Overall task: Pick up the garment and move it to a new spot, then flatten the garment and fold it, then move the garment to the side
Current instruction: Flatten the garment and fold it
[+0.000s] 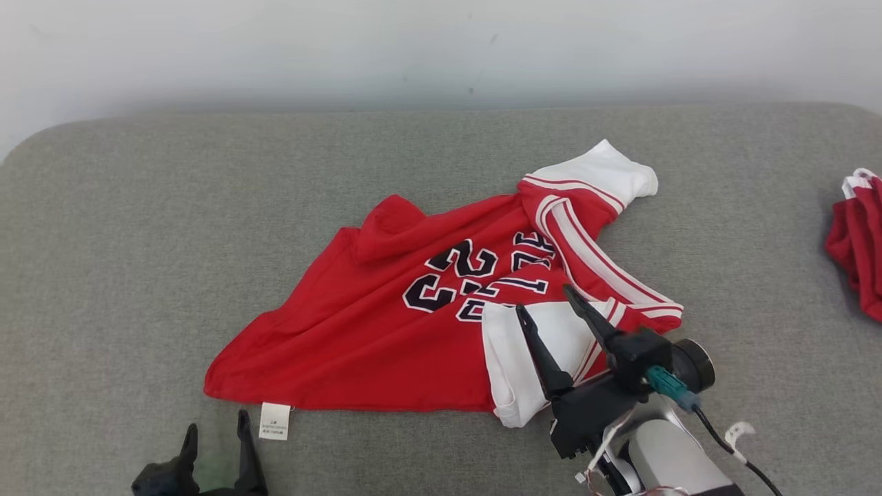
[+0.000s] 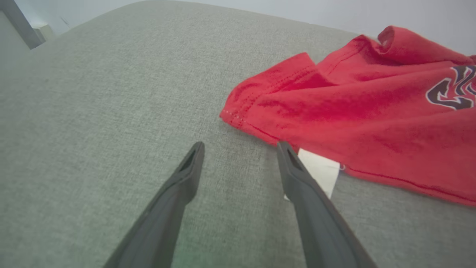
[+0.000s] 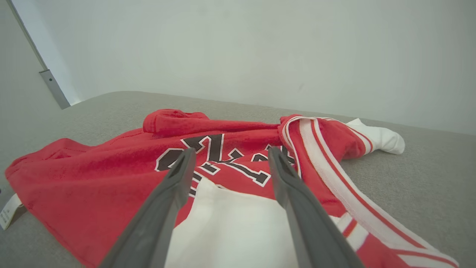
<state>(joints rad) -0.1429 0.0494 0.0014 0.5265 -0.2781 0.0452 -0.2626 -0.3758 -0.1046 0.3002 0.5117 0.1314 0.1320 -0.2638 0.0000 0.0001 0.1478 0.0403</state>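
Observation:
The garment (image 1: 386,324) is a red jersey with white sleeves, white-and-red striped trim and dark numbers, lying rumpled on the grey padded surface (image 1: 138,241). Its white care label (image 1: 274,420) sticks out at the near hem. My left gripper (image 1: 215,429) stands open just left of that label, fingers apart with nothing between them; the left wrist view shows the label (image 2: 323,171) behind one fingertip and the jersey's hem corner (image 2: 253,108) ahead. My right gripper (image 1: 548,303) hovers open over the near white sleeve (image 1: 513,365), and in its wrist view that sleeve (image 3: 230,227) lies under its spread fingers.
A second red garment (image 1: 858,241) lies bunched at the right edge of the grey surface. A pale wall (image 1: 441,48) rises behind the surface's far edge. Bare grey fabric stretches to the left of the jersey and along the near edge.

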